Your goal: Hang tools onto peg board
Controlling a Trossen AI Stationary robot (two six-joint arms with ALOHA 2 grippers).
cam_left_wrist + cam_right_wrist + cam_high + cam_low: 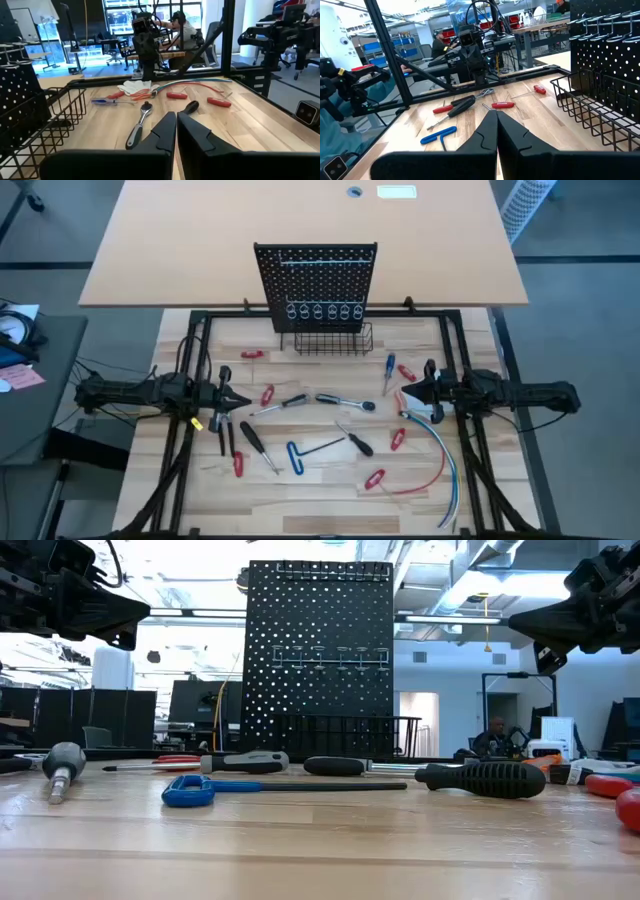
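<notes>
The black peg board point(316, 285) stands upright at the table's far middle, with a blue rail, a row of ring holders point(318, 311) and a wire basket point(326, 340) at its base. Tools lie flat on the tabletop: a silver ratchet wrench point(345, 401), a blue T-handle hex key point(300, 452), black-handled screwdrivers point(254, 444), a blue screwdriver point(388, 372), pliers point(222, 427) and small red-handled tools point(267, 394). My left gripper point(241, 400) is shut and empty, held above the table's left side. My right gripper point(402, 397) is shut and empty, above the right side.
Red, blue and white cables point(440, 455) curve over the table's right near part. A black frame point(200, 330) borders the work area. A person point(182, 30) sits in the room beyond the table. Bare wood point(320, 375) lies in front of the basket.
</notes>
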